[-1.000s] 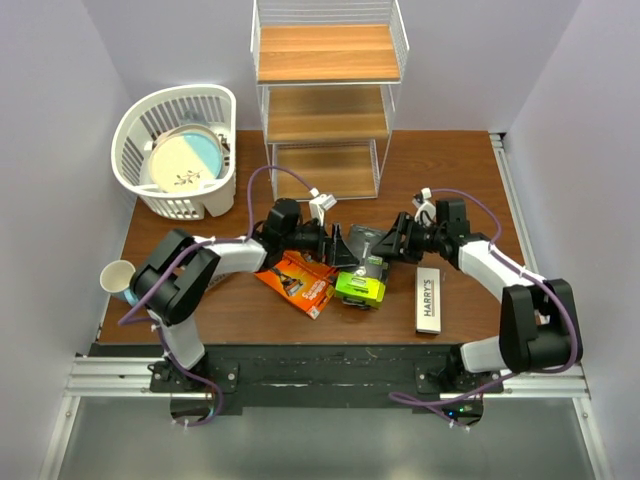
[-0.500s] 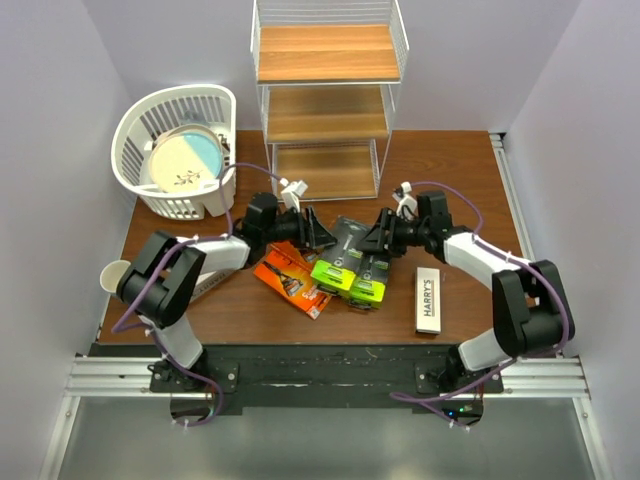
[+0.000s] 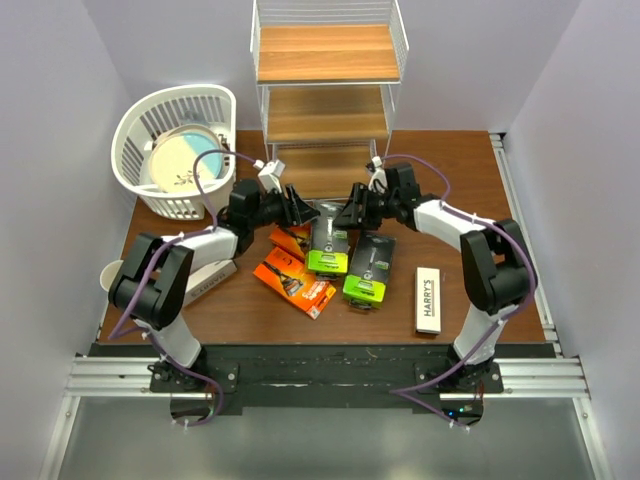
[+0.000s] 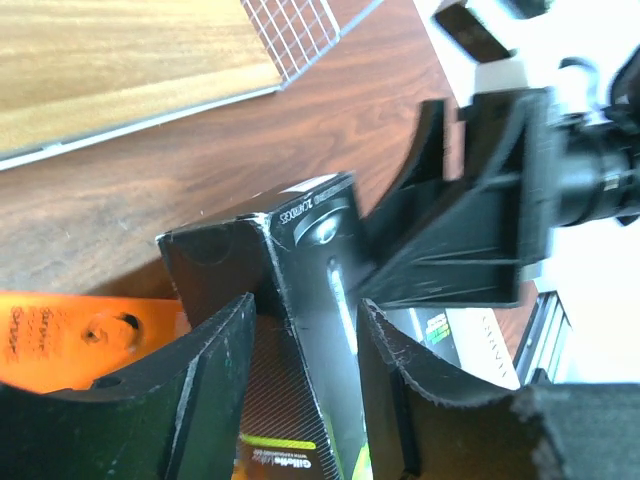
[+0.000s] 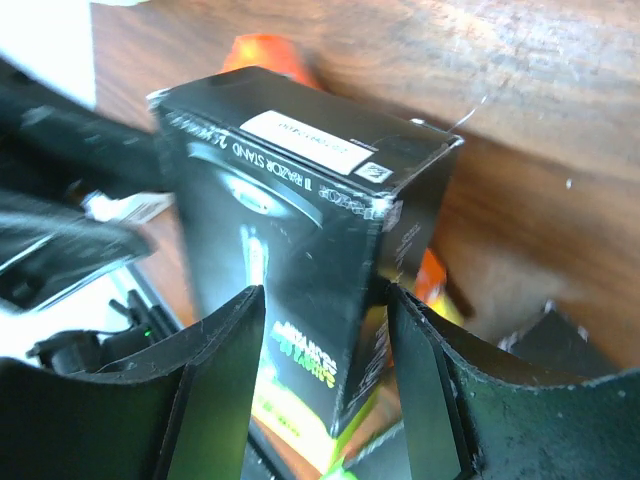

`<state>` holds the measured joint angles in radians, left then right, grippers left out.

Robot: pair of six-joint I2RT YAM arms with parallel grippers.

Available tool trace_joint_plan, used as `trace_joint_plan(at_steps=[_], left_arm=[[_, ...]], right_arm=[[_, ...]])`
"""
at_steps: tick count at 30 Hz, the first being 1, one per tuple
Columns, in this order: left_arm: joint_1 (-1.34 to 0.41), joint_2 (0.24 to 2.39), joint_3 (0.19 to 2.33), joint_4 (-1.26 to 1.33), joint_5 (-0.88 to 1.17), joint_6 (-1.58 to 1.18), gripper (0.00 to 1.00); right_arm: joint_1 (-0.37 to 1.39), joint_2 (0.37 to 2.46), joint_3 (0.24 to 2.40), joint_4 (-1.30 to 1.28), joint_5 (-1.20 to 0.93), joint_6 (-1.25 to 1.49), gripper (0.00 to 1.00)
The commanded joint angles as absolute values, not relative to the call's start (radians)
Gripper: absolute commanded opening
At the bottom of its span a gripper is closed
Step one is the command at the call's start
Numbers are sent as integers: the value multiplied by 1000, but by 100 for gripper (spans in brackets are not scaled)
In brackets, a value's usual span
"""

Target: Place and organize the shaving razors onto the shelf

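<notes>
Both grippers hold one black-and-lime razor pack (image 3: 327, 240) at its far end, just in front of the shelf (image 3: 325, 52). My left gripper (image 3: 303, 208) grips it from the left and my right gripper (image 3: 347, 213) from the right. The pack sits between the fingers in the left wrist view (image 4: 300, 260) and the right wrist view (image 5: 290, 200). A second black-and-lime pack (image 3: 368, 268) lies on the table. Two orange boxes (image 3: 295, 283) (image 3: 288, 240) lie left of it. The white HARRY'S box (image 3: 428, 300) lies at the right. Another white box (image 3: 205, 280) lies under the left arm.
A white slatted basket (image 3: 140, 115) holding a plate (image 3: 185, 160) stands at the back left. A paper cup (image 3: 117, 275) sits at the table's left edge. The shelf's lowest board (image 4: 120, 60) shows close ahead in the left wrist view.
Both grippers have moved away from the arm bases toward the shelf, carrying the black-and-lime pack with them. The other packs have not moved.
</notes>
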<state>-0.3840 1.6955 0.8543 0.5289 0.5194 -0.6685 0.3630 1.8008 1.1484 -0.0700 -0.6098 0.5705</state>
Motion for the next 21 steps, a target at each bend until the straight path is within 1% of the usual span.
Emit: trace_joint_plan(at_steps=[1,4,5,6,8,9,11,16,21], left_arm=[[-400,1695,919,557,549,-658,48],[-394,1713,951,545,545,-650,49],[-394,1721,962,531,534,-643,53],[-388,1723,974,485,526,-629,60],[-382,1717,985,448,515,-585,64],[-373,1713,980,422,511,-571,66],[-362,1689,950,400,489,-540,69],[-301,1589,874,330,460,-491,72],[-275,1479,836,253,445,-428,75]], right_arm=[[431,1836,1250,32,-649,583,55],[443,1874,1314,37,-644,583,55],[448,1893,1328,28,-640,575,55],[448,1896,1341,14,-634,568,56],[446,1899,1361,-39,-618,523,59],[448,1890,1361,-52,-600,512,64],[446,1875,1342,-98,-566,476,71],[439,1723,1273,-176,-451,368,81],[439,1614,1200,-248,-410,265,83]])
